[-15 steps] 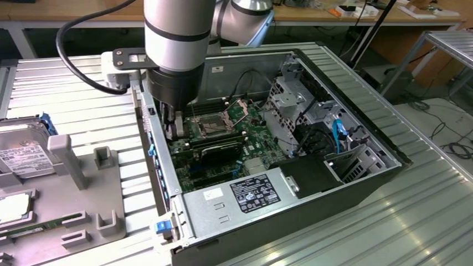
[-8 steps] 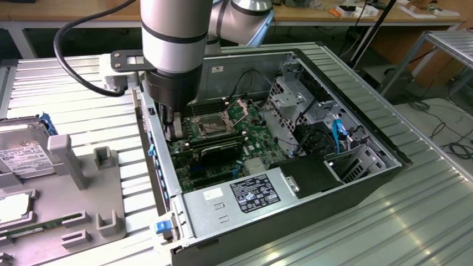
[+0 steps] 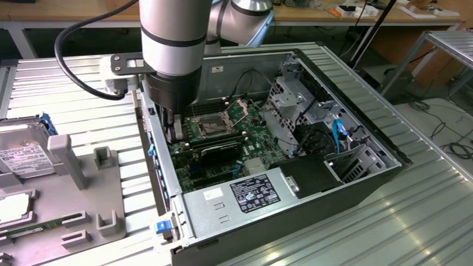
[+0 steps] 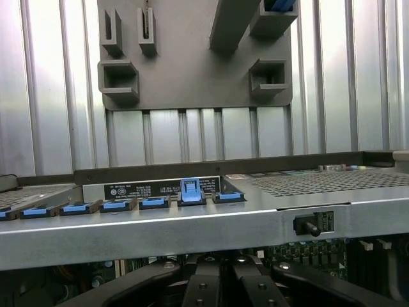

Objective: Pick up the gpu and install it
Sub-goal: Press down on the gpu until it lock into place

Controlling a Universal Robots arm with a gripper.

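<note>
Slatted table (image 3: 414, 221): tool (image 3: 176, 133), gripping nothing, inside case (image 3: 296, 188).

One arm (image 3: 174, 39) is working here, carrying one gripper (image 3: 174, 124). One case (image 3: 369, 183) is lying open on one table (image 3: 414, 227). Inside it, one gpu (image 3: 218, 151) and one power supply (image 3: 244, 194) are showing. Beside the case, one gray fixture (image 3: 111, 194) is sitting, with one hard drive (image 3: 22, 149) and one RAM stick (image 3: 37, 227) lying at it. In the wrist view, two square pockets (image 4: 118, 80) are showing on the fixture, and at least six blue clips (image 4: 118, 204) are lining the case edge.
</note>
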